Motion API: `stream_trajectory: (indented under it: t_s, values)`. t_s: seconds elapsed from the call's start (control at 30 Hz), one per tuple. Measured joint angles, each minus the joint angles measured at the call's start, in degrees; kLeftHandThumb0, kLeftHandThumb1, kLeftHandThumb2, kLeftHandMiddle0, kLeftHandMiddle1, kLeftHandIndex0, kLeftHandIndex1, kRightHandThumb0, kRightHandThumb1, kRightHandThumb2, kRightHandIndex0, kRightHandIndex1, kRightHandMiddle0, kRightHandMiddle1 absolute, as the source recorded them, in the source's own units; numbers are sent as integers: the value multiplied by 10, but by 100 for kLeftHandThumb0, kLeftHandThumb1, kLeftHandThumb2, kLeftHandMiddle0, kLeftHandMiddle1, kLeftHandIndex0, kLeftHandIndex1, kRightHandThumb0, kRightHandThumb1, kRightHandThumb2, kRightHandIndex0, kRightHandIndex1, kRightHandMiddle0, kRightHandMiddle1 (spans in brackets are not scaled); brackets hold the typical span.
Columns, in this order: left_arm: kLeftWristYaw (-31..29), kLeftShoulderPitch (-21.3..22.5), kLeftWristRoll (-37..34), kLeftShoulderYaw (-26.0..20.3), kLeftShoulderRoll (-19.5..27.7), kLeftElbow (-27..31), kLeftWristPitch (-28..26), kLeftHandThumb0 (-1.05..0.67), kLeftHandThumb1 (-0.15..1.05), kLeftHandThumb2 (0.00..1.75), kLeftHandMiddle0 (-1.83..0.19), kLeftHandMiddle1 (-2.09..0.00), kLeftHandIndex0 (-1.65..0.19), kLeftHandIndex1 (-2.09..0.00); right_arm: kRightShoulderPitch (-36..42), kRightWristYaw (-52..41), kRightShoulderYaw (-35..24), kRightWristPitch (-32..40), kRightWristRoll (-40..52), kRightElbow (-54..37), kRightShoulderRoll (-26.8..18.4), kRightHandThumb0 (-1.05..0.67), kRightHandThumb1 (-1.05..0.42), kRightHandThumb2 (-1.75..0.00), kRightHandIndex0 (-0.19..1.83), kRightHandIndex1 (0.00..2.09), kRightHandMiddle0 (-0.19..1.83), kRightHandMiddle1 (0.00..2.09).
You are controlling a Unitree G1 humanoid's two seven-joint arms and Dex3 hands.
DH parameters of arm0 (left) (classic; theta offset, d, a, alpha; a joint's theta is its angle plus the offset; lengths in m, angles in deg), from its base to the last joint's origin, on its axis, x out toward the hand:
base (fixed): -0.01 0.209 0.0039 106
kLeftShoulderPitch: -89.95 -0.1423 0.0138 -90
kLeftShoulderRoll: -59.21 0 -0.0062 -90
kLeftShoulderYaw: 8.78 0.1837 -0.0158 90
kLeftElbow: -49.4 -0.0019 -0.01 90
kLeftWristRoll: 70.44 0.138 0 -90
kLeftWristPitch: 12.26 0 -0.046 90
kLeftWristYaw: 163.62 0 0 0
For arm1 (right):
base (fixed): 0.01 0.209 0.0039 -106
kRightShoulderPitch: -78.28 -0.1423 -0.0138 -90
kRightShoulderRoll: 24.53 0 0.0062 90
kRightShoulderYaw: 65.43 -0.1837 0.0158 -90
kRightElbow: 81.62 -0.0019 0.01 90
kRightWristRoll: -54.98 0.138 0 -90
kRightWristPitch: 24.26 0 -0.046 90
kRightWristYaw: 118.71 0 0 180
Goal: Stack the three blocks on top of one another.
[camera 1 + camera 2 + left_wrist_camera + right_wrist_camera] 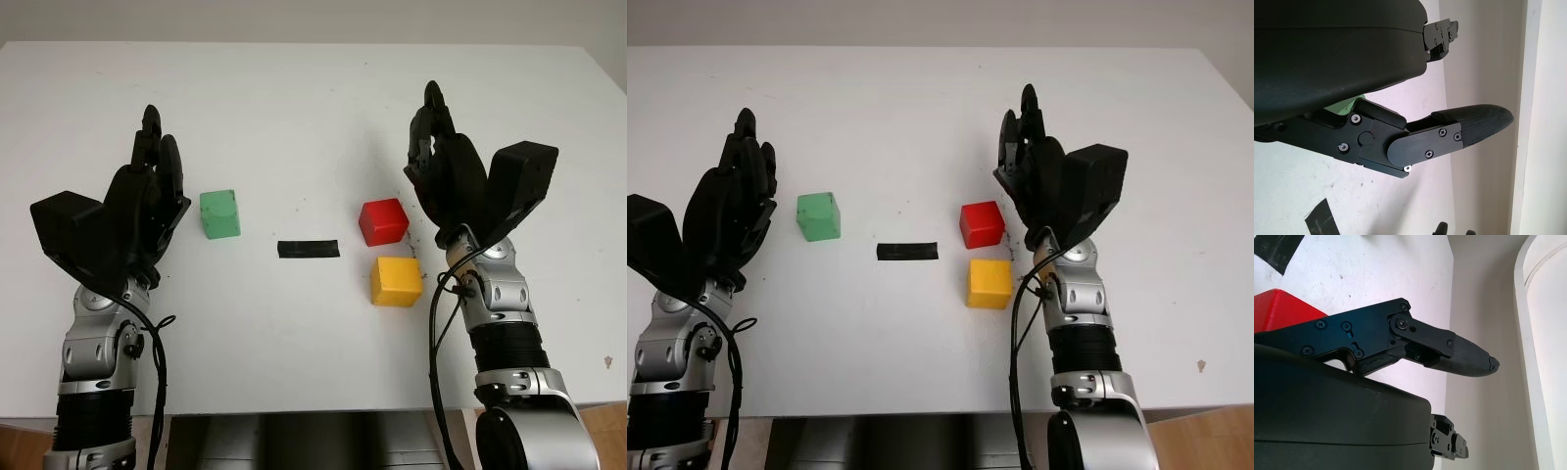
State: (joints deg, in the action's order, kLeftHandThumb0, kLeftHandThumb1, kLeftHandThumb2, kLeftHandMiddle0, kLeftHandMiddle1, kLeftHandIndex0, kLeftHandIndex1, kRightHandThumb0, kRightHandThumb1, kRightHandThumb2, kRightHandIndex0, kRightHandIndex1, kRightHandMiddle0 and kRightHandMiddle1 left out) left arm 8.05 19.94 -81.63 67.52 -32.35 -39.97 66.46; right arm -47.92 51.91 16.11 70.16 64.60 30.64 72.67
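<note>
Along the bottom edge of the head views the white table (294,362) ends at a dark gap, and the two arms rise from the lower corners. The left hand (147,191) stands at the left of the frame, over the table, open and holding nothing. The right hand (441,162) stands at the right of centre, likewise open and empty, its palm turned toward the middle of the table.

Nearest of the task's things is the yellow block (396,281), lying on the table just right of centre, beside the right wrist. Just behind it, with a thin strip of table between them, sits the red block (383,221), close to the right hand's palm; whether the hand touches it is hard to judge, but they appear a little apart. In the right wrist view the red block (1281,308) shows as a corner behind the hand's black shell.

A short strip of black tape (309,249) lies flat at the centre of the table, between the blocks. The green block (219,213) sits left of centre, just beside the left hand and well apart from the other two. All three blocks lie singly on the table, none stacked.
</note>
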Motion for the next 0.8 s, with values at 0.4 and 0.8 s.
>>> stream_trajectory:
  t_s: [0.4,0.8]
  values:
    - [1,-5,-1,0,-2,2,1,-79,105,68,19,0,19,0,4,-20,-2,17,2,-9,-13,-65,-105,-68,-19,0,-19,0]
    - [5,-5,-1,6,-3,-1,2,-79,105,68,19,0,19,0,-60,-155,69,24,-140,-85,-224,-46,-85,-5,40,17,35,25]
